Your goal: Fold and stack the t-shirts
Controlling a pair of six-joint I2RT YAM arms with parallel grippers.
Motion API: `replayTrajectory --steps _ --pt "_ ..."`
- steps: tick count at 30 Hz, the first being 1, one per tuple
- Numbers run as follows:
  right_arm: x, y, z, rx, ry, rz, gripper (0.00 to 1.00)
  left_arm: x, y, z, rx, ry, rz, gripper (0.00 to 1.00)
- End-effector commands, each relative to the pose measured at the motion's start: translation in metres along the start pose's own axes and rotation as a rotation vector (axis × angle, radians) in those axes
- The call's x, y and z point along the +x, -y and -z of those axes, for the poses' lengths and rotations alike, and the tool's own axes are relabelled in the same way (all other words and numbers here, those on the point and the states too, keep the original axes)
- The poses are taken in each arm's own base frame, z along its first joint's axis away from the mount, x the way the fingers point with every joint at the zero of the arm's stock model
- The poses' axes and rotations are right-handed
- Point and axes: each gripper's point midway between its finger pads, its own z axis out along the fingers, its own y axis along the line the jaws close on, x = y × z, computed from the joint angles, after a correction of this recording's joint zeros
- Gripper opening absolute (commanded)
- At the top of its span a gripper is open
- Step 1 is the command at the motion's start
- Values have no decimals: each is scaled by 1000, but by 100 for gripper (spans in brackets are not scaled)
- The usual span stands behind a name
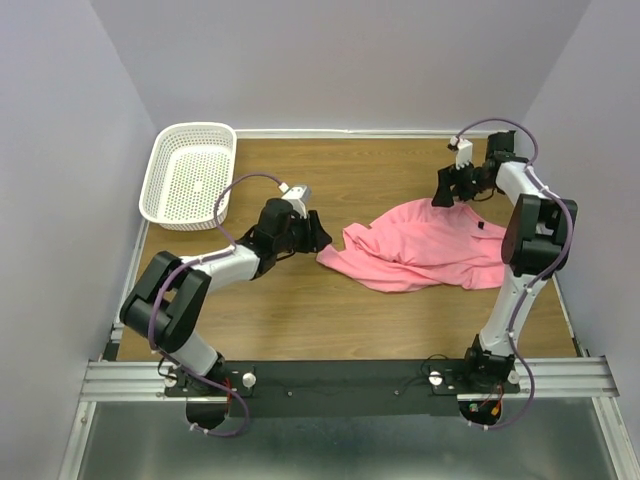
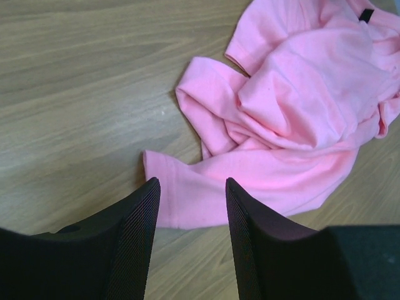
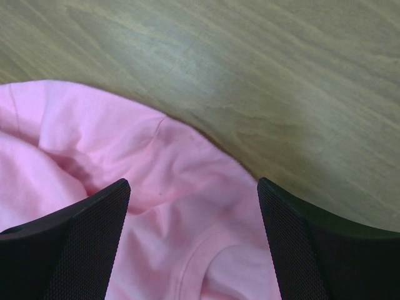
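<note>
I see the salmon-pink t-shirt (image 1: 425, 245) lying in a rumpled heap on the wooden tabletop (image 1: 330, 310), right of centre and not folded. One corner of it trails out toward the left arm. The left gripper (image 1: 318, 232) sits low just beside that corner. In the left wrist view its fingers (image 2: 140, 225) are spread, with a flat edge of pink cloth showing in the gap between them, and nothing is pinched. The right gripper (image 1: 445, 190) is at the shirt's far edge. In the right wrist view its fingers (image 3: 94, 231) stand wide apart above the fabric where it meets bare wood (whether they touch the cloth I cannot tell), and they hold nothing. A small black label (image 2: 366, 15) shows on the shirt's right side. The white perforated basket (image 1: 152, 175) stands at the far left corner of the tabletop, well apart from the shirt and tilted slightly against the wall.
</note>
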Motion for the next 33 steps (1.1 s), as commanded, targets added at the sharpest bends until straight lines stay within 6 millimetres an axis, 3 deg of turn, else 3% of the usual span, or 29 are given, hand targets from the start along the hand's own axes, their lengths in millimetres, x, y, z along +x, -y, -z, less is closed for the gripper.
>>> replayTrajectory --steps 1,7,9,12,16,19,20,22,23,24,25,28,30,32,33 --pt "0 25 -6 77 -47 -2 90 9 22 8 46 18 -9 55" --pt "11 20 -28 39 -87 -21 89 36 34 29 67 11 41 55" --pt "18 12 -36 20 -109 -20 88 37 41 40 97 36 71 55" --pt "21 4 -43 3 -123 -37 79 29 50 56 125 88 88 55" --pt "16 1 -46 4 -124 -66 46 25 48 77 122 154 112 55" --pt "2 13 -40 71 -111 -79 4 18 50 94 133 212 130 56" --pt "-1 23 -34 128 -117 -84 1 18 50 96 131 218 135 56" --pt "-16 41 -22 221 -78 -150 1 22 46 99 120 223 142 56" --pt "-33 70 0 332 -10 -177 1 20 48 102 130 230 147 56" --pt "-42 83 14 384 45 -254 1 22 48 102 136 224 145 57" --pt "-47 111 36 456 114 -289 1 23 50 102 141 222 145 57" --pt "-49 142 72 562 185 -357 1 22 52 102 154 223 144 57" --pt "-33 148 75 558 163 -359 2 22 52 100 157 223 146 57" --pt "-13 142 72 549 109 -327 23 21 55 96 166 216 138 57" --pt "-14 137 77 549 109 -307 40 17 57 95 171 221 129 57"
